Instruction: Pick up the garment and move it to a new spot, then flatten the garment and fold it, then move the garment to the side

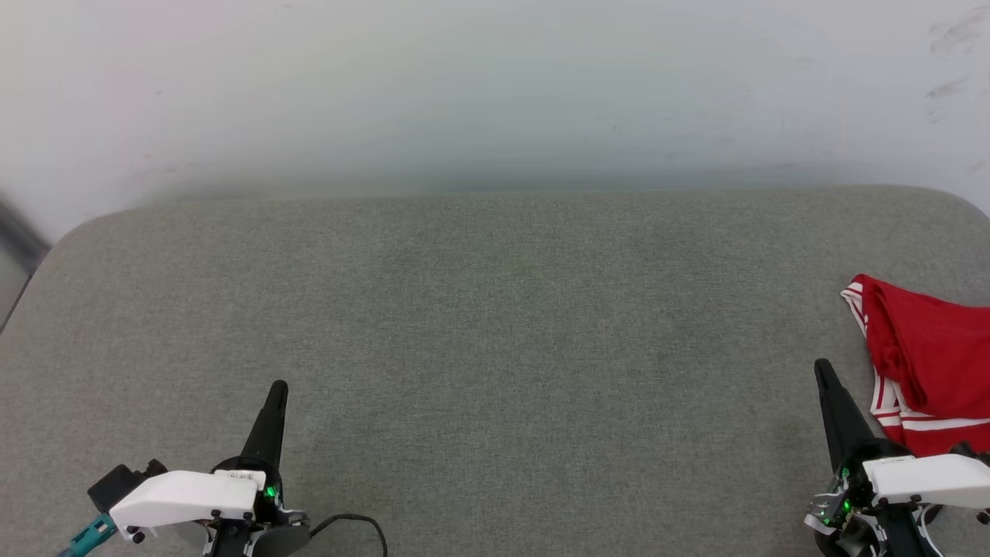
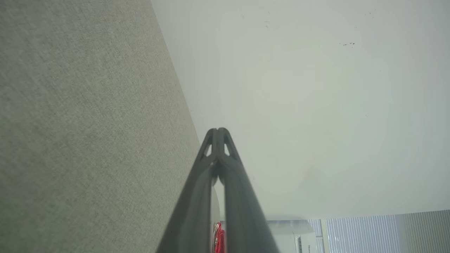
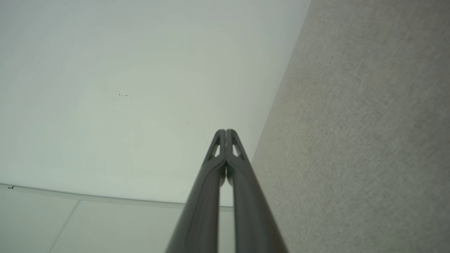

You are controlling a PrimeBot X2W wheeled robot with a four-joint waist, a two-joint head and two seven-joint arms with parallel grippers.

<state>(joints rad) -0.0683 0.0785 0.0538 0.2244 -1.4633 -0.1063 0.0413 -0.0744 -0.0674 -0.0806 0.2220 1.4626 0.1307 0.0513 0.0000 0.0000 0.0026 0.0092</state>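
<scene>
- Grey pad (image 1: 495,325) fills most of the head view, with a white wall (image 1: 495,93) behind it.
- The garment (image 1: 928,363) lies folded in layers at the pad's right side, red with white stripes. Part of it runs off the picture, so I cannot tell how neatly it is folded.
- The left gripper (image 1: 277,391) is over the pad's near left part. The right gripper (image 1: 824,370) is over the pad's near right part, just beside the garment. Both hold nothing.
- In the left wrist view, the left gripper's two fingers (image 2: 211,196) are pressed together at the tips. A bit of red cloth shows low between them, far across the pad.
- In the right wrist view, the right gripper's fingers (image 3: 242,196) are pressed together too, above bare pad.
- This could be a shirt waiting to be picked up, or a shirt put aside at the end. I cannot tell which.
- My guess: the cloth is soft and floppy, and any grab needs the fingers opened first.
</scene>
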